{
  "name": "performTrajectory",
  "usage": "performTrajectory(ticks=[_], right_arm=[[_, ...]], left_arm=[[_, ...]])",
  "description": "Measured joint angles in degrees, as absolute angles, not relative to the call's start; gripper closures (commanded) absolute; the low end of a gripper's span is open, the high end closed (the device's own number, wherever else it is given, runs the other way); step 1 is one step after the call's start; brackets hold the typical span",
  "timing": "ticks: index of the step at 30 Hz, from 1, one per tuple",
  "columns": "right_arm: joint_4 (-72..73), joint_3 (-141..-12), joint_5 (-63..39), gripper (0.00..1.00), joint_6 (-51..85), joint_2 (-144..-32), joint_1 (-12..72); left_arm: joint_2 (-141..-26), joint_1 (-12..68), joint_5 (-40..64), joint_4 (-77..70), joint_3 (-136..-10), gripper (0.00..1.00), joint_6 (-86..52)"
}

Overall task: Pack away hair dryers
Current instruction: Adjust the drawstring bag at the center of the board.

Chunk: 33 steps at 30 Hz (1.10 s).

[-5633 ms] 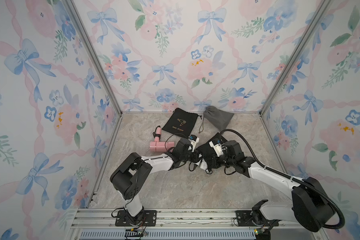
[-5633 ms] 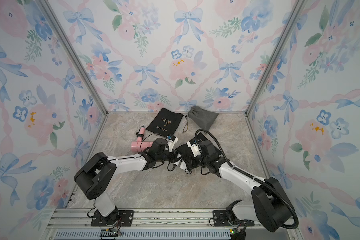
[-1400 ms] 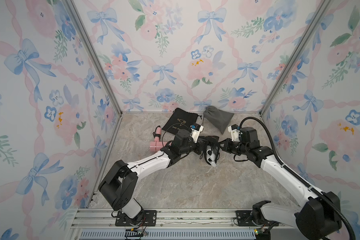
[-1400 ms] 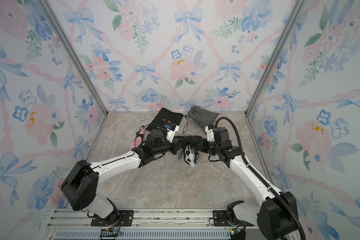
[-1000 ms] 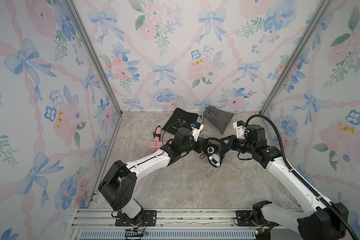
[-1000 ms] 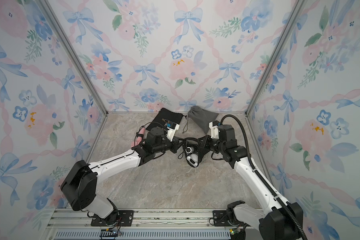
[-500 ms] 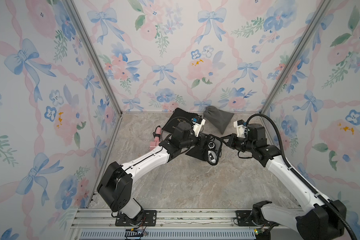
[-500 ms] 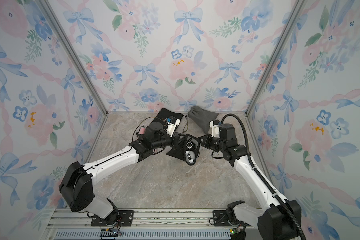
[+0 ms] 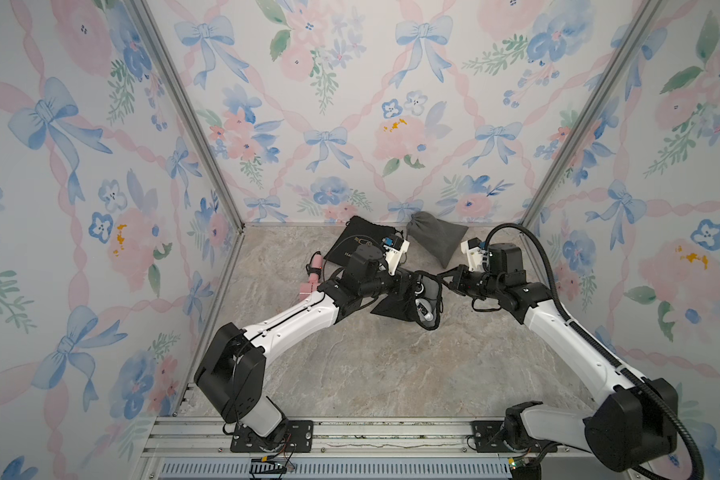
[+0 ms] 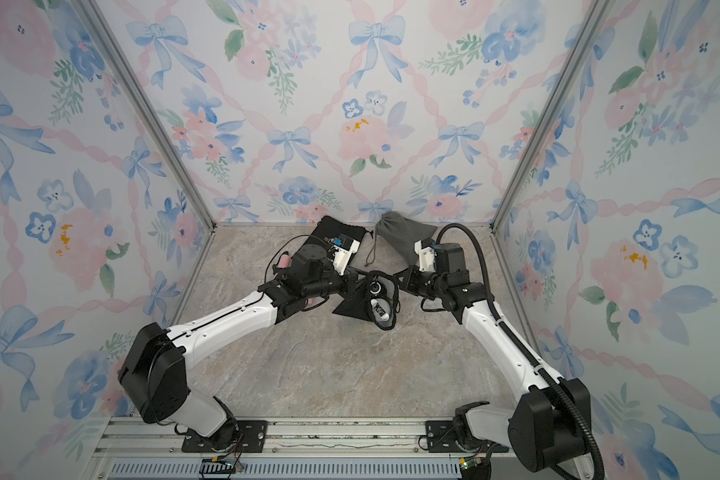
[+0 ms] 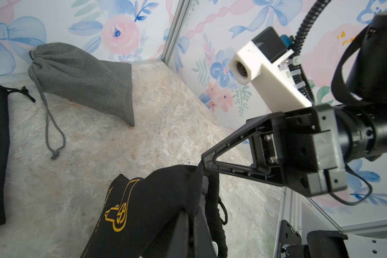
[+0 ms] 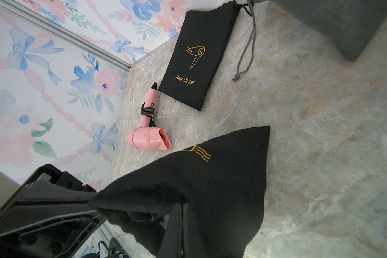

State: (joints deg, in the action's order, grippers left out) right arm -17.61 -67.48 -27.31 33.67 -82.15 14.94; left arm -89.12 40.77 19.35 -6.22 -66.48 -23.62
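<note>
Both grippers hold one black pouch by its rim, above the table's middle. My left gripper is shut on one side of the mouth. My right gripper is shut on the opposite side. A white hair dryer shows inside the open mouth in both top views. A pink hair dryer with its black cord wrapped on the handle lies on the table at the back left, apart from both grippers.
A flat black pouch with gold "Hair Dryer" print lies by the back wall. A bulging grey drawstring pouch lies beside it, cord trailing forward. Patterned walls enclose the marble table on three sides.
Both grippers keep their hold on the pouch. The left arm has risen and moved back a little, and the pouch's body has swung out to the left beneath it.
</note>
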Motion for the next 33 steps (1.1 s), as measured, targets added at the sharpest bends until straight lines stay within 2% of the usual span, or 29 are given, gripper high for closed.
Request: performTrajectory(ticks=[21,33], right_arm=[[-15.4,-75.9,-29.1,1.0,31.9,-95.4,17.1],[-14.4,-78.8,-29.3,1.0,31.2,-101.8,18.2]], left_arm=[[-92.7,34.4,16.0,-7.7,-65.4,1.0,-24.3],[-93.9,33.3,13.5,-7.5,-63.5,0.98,-24.3]])
